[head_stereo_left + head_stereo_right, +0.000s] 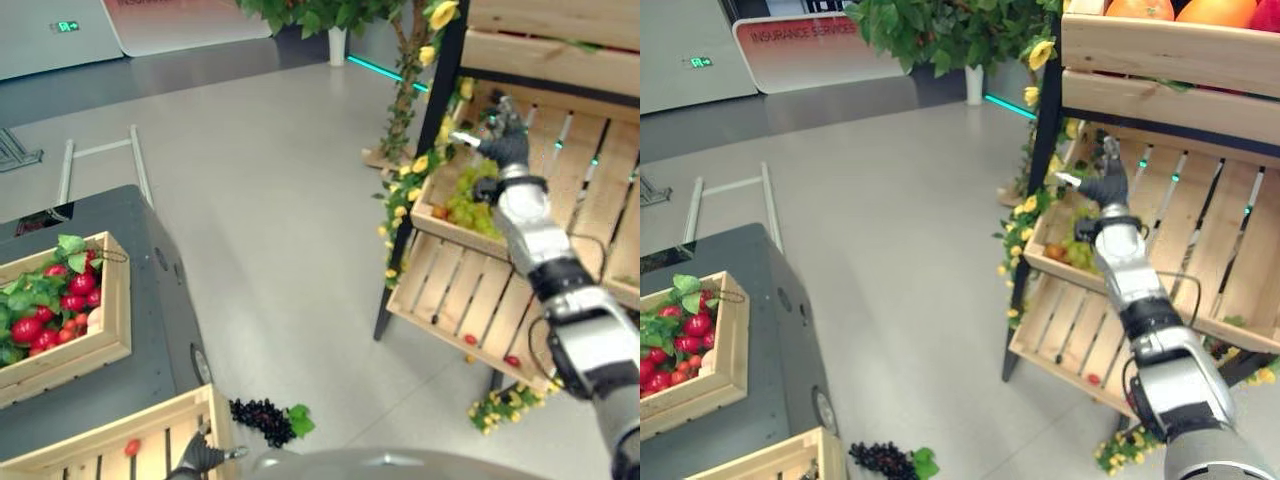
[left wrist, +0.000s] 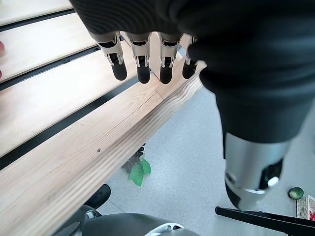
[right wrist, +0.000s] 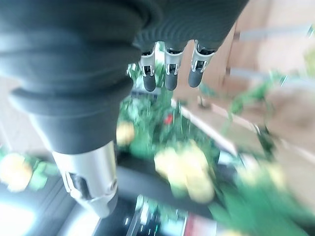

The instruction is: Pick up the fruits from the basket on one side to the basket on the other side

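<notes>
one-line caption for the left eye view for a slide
Right hand open above green grapes on the wooden shelf.

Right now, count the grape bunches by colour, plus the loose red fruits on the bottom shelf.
Dark grape bunches: 1
Green grape bunches: 1
Loose red fruits: 2
Total: 4
</notes>
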Available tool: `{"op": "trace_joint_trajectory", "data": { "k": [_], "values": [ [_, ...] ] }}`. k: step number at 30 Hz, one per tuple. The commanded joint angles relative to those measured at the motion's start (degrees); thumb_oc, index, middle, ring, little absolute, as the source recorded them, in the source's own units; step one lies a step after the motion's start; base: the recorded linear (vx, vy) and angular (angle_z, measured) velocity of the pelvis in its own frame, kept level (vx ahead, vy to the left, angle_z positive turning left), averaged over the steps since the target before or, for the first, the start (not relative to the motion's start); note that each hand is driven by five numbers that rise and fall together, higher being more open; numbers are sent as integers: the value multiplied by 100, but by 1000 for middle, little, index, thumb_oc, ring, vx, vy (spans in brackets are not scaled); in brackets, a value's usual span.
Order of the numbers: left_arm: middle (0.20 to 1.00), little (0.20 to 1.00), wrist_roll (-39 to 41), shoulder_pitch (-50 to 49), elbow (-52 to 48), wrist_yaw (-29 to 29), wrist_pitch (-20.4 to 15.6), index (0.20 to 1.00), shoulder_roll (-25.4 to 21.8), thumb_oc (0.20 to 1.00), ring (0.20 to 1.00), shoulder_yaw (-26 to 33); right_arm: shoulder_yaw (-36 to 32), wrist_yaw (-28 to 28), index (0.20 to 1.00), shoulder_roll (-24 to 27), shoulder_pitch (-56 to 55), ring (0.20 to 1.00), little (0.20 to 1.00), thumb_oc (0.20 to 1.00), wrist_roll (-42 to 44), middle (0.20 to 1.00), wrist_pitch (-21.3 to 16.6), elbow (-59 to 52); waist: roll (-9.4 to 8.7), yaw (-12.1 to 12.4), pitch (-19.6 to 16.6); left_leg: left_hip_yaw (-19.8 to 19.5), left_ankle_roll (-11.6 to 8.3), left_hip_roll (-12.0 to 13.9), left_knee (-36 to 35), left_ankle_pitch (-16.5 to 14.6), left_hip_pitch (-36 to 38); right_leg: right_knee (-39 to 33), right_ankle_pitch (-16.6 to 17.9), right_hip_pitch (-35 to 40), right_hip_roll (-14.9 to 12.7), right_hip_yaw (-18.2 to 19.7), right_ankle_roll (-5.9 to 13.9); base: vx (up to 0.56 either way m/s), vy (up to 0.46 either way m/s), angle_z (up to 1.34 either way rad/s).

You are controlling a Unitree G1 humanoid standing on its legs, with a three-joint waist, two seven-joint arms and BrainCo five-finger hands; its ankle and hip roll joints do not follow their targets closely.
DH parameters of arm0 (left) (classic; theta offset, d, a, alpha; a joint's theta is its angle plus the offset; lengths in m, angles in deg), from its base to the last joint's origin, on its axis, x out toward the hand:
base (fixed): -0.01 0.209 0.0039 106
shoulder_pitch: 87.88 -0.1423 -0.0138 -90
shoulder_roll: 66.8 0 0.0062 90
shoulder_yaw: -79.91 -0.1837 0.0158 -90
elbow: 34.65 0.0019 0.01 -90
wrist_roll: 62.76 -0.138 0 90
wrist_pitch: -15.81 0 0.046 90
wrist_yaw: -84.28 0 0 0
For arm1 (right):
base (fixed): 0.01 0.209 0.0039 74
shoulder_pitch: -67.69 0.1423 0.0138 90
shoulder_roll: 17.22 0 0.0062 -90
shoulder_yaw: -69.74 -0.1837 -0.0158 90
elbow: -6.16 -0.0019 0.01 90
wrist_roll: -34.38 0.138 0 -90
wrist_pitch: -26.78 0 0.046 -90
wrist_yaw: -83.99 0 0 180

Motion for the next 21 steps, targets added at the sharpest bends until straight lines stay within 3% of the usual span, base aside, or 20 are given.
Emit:
{"op": "trace_joint_trajectory", "data": {
  "k": [1,7,11,18,21],
  "values": [
    [1000,1000,42,153,-130,-126,-225,1000,174,1000,1000,7,-155,-349,1000,-345,327,1000,1000,1000,536,1000,-544,-701,-193,163,128,-220,-109,-208,-9,-202,-101,-485,1193,-63,-183,98,1016,0,0,0],
    [1000,1000,35,141,-131,-162,-220,1000,224,1000,1000,176,186,-785,1000,-556,-454,1000,1000,1000,399,1000,-488,-1737,-207,193,153,-285,-172,-138,-25,-131,-193,-553,1112,-35,-118,8,978,-31,-50,9],
    [1000,1000,-131,100,-225,-295,-241,1000,134,1000,1000,314,545,-1427,1000,-405,-1102,1000,1000,1000,225,1000,-400,-2428,-222,368,175,-448,-291,2,-10,-74,-338,-612,900,28,6,-197,896,-42,-109,38],
    [1000,1000,-93,105,-269,-273,-274,1000,63,1000,1000,475,614,-1495,1000,-506,-1381,1000,1000,1000,113,1000,-398,-2393,-237,641,188,-649,-435,209,182,-65,-567,-713,758,84,168,-393,830,-12,-106,45],
    [1000,1000,-66,134,-232,-228,-292,1000,65,1000,1000,508,522,-1417,1000,-538,-1392,1000,1000,1000,120,1000,-436,-2323,-201,737,276,-553,-473,243,350,-17,-755,-769,712,172,147,-588,817,-69,-35,50]
  ]
}}
